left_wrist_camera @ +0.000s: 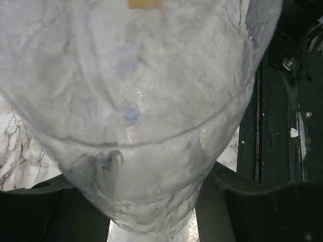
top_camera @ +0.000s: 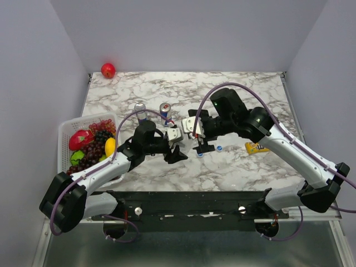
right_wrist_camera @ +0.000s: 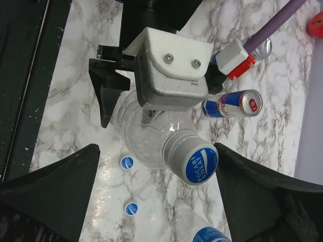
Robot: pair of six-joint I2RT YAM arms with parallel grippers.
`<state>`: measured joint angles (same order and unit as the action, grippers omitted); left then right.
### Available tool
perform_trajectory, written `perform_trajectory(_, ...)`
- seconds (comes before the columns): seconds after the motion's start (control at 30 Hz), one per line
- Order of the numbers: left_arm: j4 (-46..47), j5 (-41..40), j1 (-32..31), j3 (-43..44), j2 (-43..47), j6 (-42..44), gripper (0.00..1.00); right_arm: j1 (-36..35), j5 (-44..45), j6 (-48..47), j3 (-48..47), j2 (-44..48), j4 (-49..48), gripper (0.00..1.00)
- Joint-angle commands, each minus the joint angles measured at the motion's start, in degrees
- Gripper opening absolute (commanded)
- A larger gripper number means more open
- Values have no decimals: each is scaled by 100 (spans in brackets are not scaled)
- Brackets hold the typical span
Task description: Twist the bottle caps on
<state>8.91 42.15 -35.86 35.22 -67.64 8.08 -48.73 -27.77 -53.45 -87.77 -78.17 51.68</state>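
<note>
My left gripper (left_wrist_camera: pixel 151 201) is shut on a clear unlabelled bottle (left_wrist_camera: pixel 141 101), which fills the left wrist view. In the right wrist view this bottle (right_wrist_camera: pixel 146 136) points toward the camera with a blue-topped cap (right_wrist_camera: pixel 198 162) sitting on its neck. My right gripper (right_wrist_camera: pixel 157 151) is open, its fingers wide on either side of the cap and not touching it. Two loose blue caps (right_wrist_camera: pixel 126 162) (right_wrist_camera: pixel 131 208) lie on the marble below. A second bottle with a blue label band (right_wrist_camera: pixel 204 232) lies at the bottom edge. From above, both grippers (top_camera: pixel 177 149) (top_camera: pixel 198 140) meet mid-table.
Two drink cans (top_camera: pixel 140 111) (top_camera: pixel 165 111) stand behind the grippers. A white basket of fruit (top_camera: pixel 65 133) sits at the left edge. A red apple (top_camera: pixel 108 70) lies at the far left corner. A yellow packet (top_camera: pixel 256 147) lies to the right.
</note>
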Motion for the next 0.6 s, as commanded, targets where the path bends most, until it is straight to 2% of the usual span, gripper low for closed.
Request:
perform_trajectory(0.0,673,-119,219,2,22,-728,0,-31,342,440,251,232,307,100)
perform_trajectory(0.27,727,-234,255,-50,40,-983,0,-23,851,1082,603,645,834,100)
perform_trajectory(0.37,692,-286,255,-68,-13,-844,0,56,1010,1310,420,707,949,99)
perform_trajectory(0.47,367,-208,228,-86,-4,-178,0,284,923,1390,7,576,976,95)
perform_trajectory(0.5,1,-164,220,-51,-13,460,0,311,888,1399,-273,523,906,94)
perform_trajectory(0.57,-423,-181,202,37,-30,1140,0,320,739,1180,-504,444,809,89)
